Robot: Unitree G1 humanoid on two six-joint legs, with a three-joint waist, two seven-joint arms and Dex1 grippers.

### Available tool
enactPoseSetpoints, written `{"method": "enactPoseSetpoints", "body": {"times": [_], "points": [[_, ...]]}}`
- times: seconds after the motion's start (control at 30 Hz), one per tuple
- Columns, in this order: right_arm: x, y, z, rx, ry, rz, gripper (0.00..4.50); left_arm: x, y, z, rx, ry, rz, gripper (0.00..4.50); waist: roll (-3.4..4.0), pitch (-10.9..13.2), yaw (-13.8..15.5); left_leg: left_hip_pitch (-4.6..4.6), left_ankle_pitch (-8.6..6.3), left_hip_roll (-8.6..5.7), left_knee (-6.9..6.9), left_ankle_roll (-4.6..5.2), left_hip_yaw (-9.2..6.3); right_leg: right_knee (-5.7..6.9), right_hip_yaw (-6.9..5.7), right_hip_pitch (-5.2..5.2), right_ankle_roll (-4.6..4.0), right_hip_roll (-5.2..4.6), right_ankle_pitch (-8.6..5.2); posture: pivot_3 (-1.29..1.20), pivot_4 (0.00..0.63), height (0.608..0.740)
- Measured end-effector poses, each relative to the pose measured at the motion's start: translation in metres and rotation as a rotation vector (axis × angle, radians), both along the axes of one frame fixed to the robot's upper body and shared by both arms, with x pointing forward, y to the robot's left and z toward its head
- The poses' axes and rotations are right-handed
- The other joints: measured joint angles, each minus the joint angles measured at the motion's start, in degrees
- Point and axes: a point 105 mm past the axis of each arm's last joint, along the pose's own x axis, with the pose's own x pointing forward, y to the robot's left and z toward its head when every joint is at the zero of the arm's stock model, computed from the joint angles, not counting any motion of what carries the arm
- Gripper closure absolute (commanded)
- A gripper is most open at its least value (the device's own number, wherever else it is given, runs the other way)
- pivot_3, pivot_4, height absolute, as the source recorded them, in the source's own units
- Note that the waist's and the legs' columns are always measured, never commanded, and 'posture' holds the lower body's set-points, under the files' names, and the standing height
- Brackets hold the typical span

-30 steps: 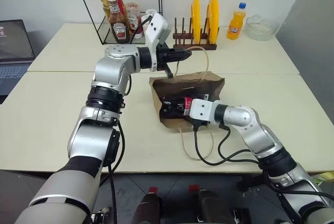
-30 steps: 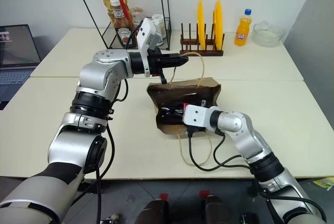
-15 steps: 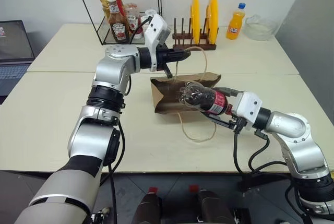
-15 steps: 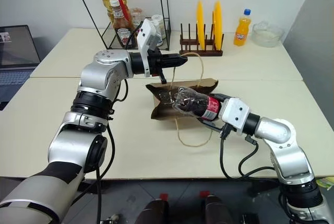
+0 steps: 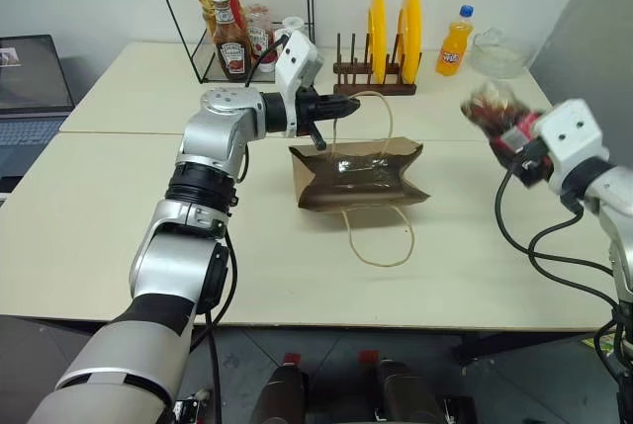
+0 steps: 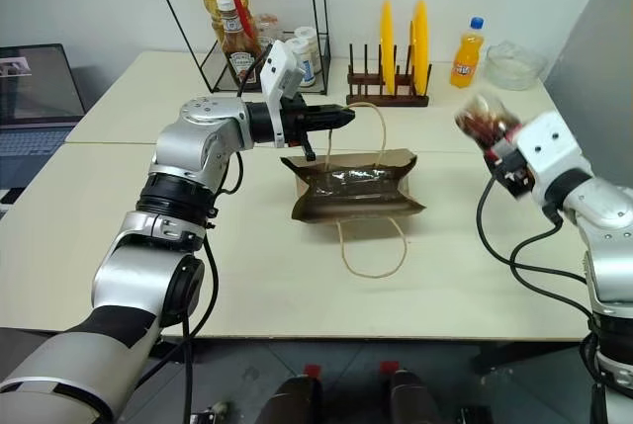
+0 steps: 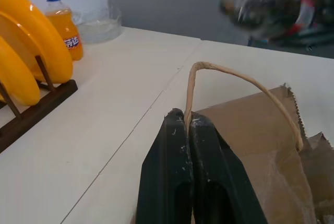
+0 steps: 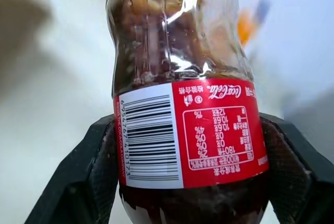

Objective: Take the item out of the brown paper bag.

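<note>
Left eye view: a pale desk [image 5: 119,236] stands against a white wall, with a laptop [image 5: 30,78] far off behind the left tool [image 5: 348,105]. That tool is clenched on one thin handle [image 7: 229,72] of the creased brown paper bag [image 5: 358,179], which lies just below it. The right tool [image 8: 188,145] grasps the cola bottle [image 8: 182,104] by its red label, clear of the bag, dark liquid inside.
</note>
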Motion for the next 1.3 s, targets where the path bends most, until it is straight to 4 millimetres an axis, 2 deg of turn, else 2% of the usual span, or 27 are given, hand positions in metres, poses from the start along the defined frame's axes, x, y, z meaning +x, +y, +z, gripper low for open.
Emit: {"method": "enactPoseSetpoints", "body": {"times": [0.1, 0.27, 0.33, 0.4, 0.57, 0.63, 0.73, 0.8, 1.0, 1.13, 1.17, 1.3], "points": [[-0.003, -0.006, -0.028, -0.044, 0.155, 0.023, 1.22, 0.0, -0.001, 0.002, 0.001, -0.006, -0.003, 4.5, 0.08, 0.05, -0.34, 0.01, 0.0, -0.01, 0.0, 0.0, 0.1, 0.02, 0.04, -0.02, 0.0, 0.02, 0.0, 0.0, 0.15, 0.74], [-0.006, -0.01, -0.054, -0.041, 0.295, 0.044, 1.22, 0.0, -0.002, 0.001, 0.002, -0.007, -0.002, 4.5, 0.09, 0.05, -0.61, 0.03, 0.0, 0.01, 0.03, 0.0, 0.08, 0.07, 0.03, -0.02, 0.0, 0.05, 0.0, 0.0, 0.15, 0.74], [-0.002, -0.01, -0.055, -0.036, 0.303, 0.047, 0.49, 0.0, -0.001, 0.002, 0.002, -0.008, 0.002, 4.5, 0.08, 0.04, -0.7, 0.04, 0.0, 0.01, 0.03, 0.0, 0.08, 0.07, 0.03, -0.01, 0.01, 0.05, 0.0, 0.0, 0.15, 0.74], [0.002, -0.009, -0.053, -0.033, 0.296, 0.047, 0.02, 0.0, -0.001, 0.002, 0.002, -0.011, 0.004, 4.5, 0.08, 0.04, -0.73, 0.04, 0.01, 0.02, 0.04, -0.01, 0.06, 0.07, 0.03, -0.01, 0.01, 0.04, 0.0, 0.0, 0.15, 0.74], [0.002, -0.002, -0.05, -0.02, 0.281, 0.077, 0.02, 0.003, 0.005, 0.004, 0.01, -0.03, 0.038, 4.5, 0.08, 0.04, -0.63, 0.02, 0.02, 0.03, 0.04, -0.03, 0.03, 0.05, 0.01, -0.01, 0.01, 0.02, 0.0, 0.0, 0.15, 0.74], [0.002, 0.007, -0.041, 0.007, 0.243, 0.102, 0.02, 0.005, 0.006, 0.004, 0.007, -0.043, 0.055, 4.5, 0.09, 0.04, -0.62, 0.01, 0.07, 0.05, 0.04, -0.13, 0.02, 0.06, 0.0, -0.01, 0.01, 0.01, 0.0, 0.0, 0.15, 0.74], [-0.003, 0.028, -0.019, 0.051, 0.158, 0.156, 0.0, 0.009, 0.011, 0.003, 0.005, -0.05, 0.088, 3.9, 0.09, 0.04, -0.58, 0.01, 0.08, 0.05, 0.04, -0.14, -0.01, 0.07, -0.01, 0.0, 0.01, 0.02, 0.0, 0.0, 0.15, 0.74], [-0.006, 0.037, -0.009, 0.075, 0.104, 0.173, 0.0, 0.014, 0.017, -0.001, 0.001, -0.034, 0.121, 3.35, 0.09, 0.04, -0.58, 0.02, 0.07, 0.04, 0.04, -0.12, -0.01, 0.06, -0.02, 0.01, 0.01, 0.02, 0.0, 0.0, 0.15, 0.74], [-0.012, 0.067, -0.001, 0.191, 0.002, 0.209, 0.0, 0.019, 0.033, -0.001, -0.014, -0.02, 0.167, 1.47, 0.09, 0.04, -0.51, 0.0, 0.07, 0.04, 0.04, -0.12, -0.03, 0.07, -0.03, 0.01, 0.01, 0.01, 0.0, 0.0, 0.15, 0.74], [-0.011, 0.068, -0.005, 0.231, -0.027, 0.172, 0.0, 0.02, 0.045, 0.003, -0.008, -0.028, 0.197, 0.23, 0.09, 0.04, -0.46, 0.01, 0.07, 0.04, 0.04, -0.12, -0.04, 0.08, -0.04, 0.01, 0.01, 0.02, 0.0, 0.0, 0.15, 0.74], [-0.011, 0.068, -0.006, 0.236, -0.04, 0.166, 0.0, 0.021, 0.049, 0.005, -0.008, -0.031, 0.209, 0.02, 0.09, 0.04, -0.49, 0.01, 0.06, 0.04, 0.04, -0.11, -0.03, 0.08, -0.03, 0.01, 0.01, 0.03, 0.0, 0.0, 0.15, 0.74], [-0.007, 0.068, -0.004, 0.255, -0.095, 0.153, 0.0, 0.016, 0.064, 0.025, -0.033, -0.086, 0.258, 0.02, 0.09, 0.04, -0.61, 0.02, 0.06, 0.05, 0.03, -0.1, -0.02, 0.08, -0.02, 0.0, 0.01, 0.03, 0.0, 0.0, 0.15, 0.74]]}}
